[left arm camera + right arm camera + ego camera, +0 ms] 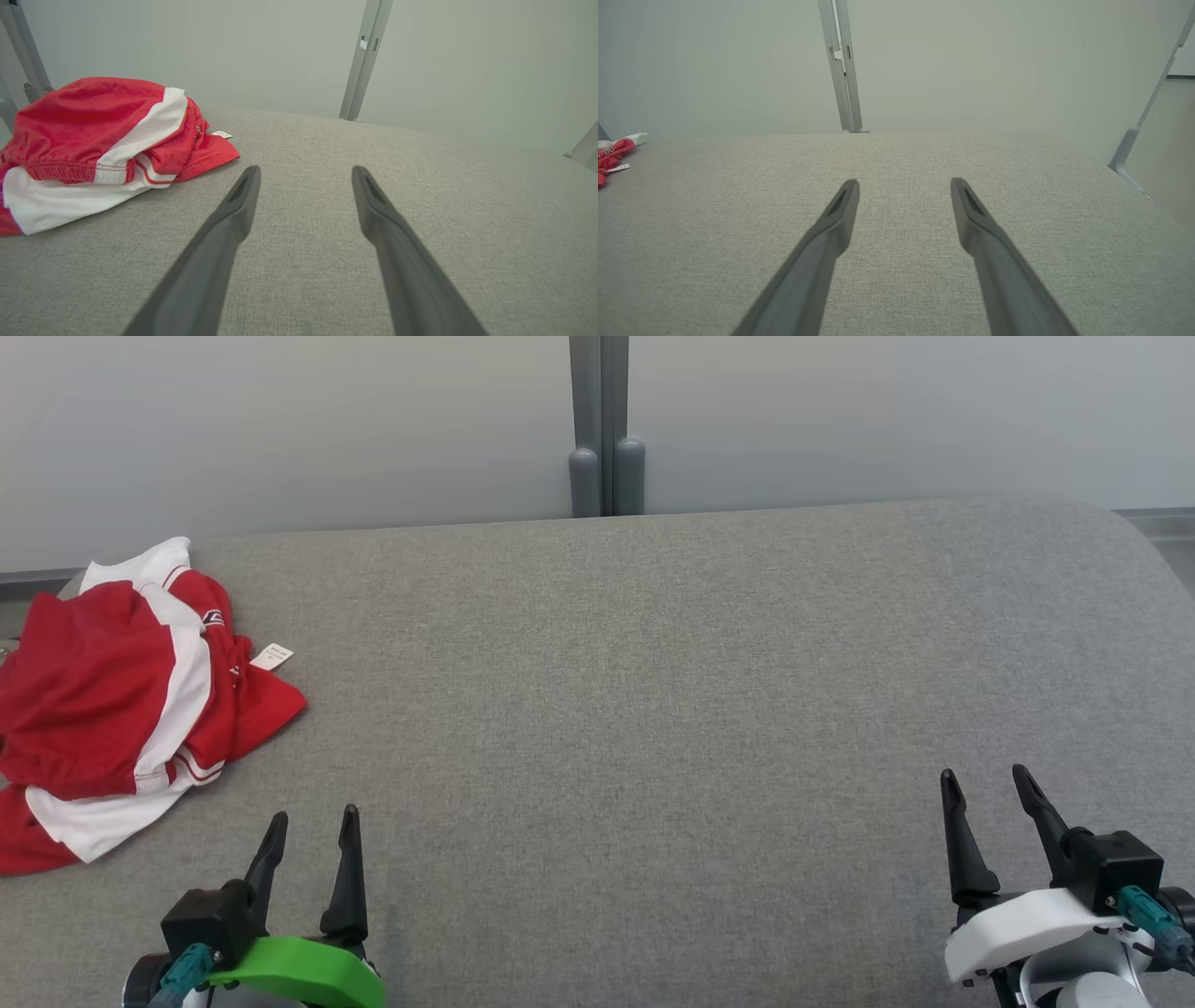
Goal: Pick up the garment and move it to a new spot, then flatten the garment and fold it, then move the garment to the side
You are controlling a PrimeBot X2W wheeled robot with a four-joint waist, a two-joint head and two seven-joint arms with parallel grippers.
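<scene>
Looking at the garment [121, 700], we are seeing it lying crumpled at the far left of the table [653, 709], ahead and left of the left gripper [315, 814] and well apart from the right gripper [983, 773]. Both grippers are standing wide and holding nothing.

We are judging the risks like this. The cloth is bunching in several layers, so a pinch may be catching only the top fold and leaving the rest dragging or slipping free. Its left part is running out of the head view, so it may be lying close to the table's edge and sliding off if tugged. Fingertips coming down too steeply may be snagging the table's woven cover.

We are counting one garment, one small tag [272, 657] on it, two grippers, one table and two grey posts [631, 476] behind it.
</scene>
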